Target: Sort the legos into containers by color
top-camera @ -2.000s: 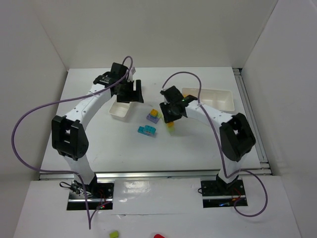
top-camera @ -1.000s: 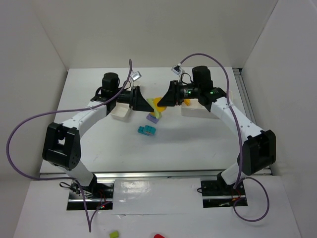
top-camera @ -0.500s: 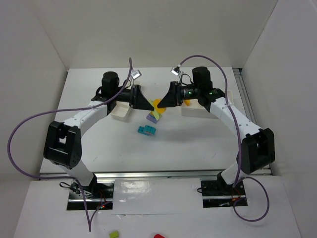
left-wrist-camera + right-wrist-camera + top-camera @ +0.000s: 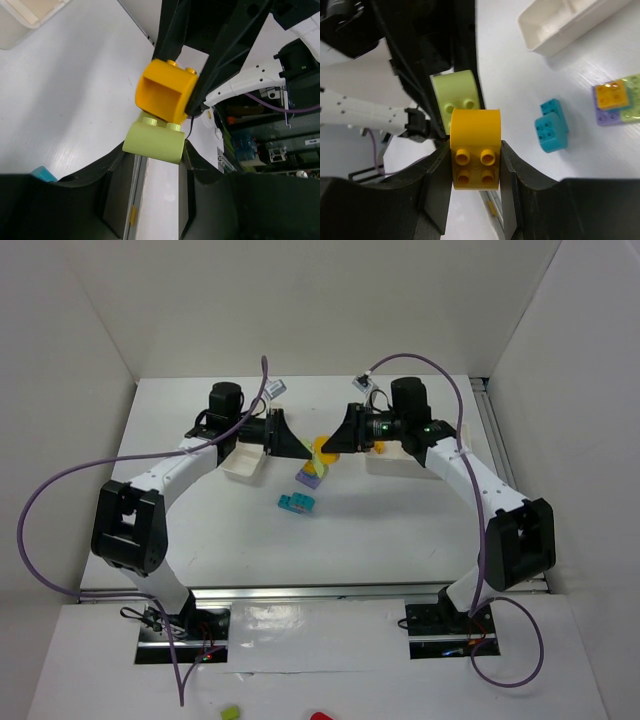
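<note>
Above the far middle of the table my two grippers face each other, tip to tip. My left gripper (image 4: 301, 452) (image 4: 155, 152) is shut on a pale green lego (image 4: 154, 141) (image 4: 455, 95). My right gripper (image 4: 326, 447) (image 4: 475, 157) is shut on an orange-yellow lego (image 4: 475, 147) (image 4: 165, 92) (image 4: 317, 449). The green lego's studs meet the orange one's base; whether the two are locked together does not show. On the table below lie two cyan legos (image 4: 296, 503) (image 4: 551, 130) and a purple, orange and green stack (image 4: 310, 478) (image 4: 615, 102).
A small white container (image 4: 243, 464) (image 4: 570, 22) (image 4: 27, 10) sits under the left arm. A second white container (image 4: 392, 462) lies largely hidden beneath the right arm. White walls close in the table on three sides. Purple cables loop off both arms.
Two seconds back both grippers hung low over the table; they have since risen and turned to face each other. The left gripper shut on the pale green lego. Both grippers are still moving.
</note>
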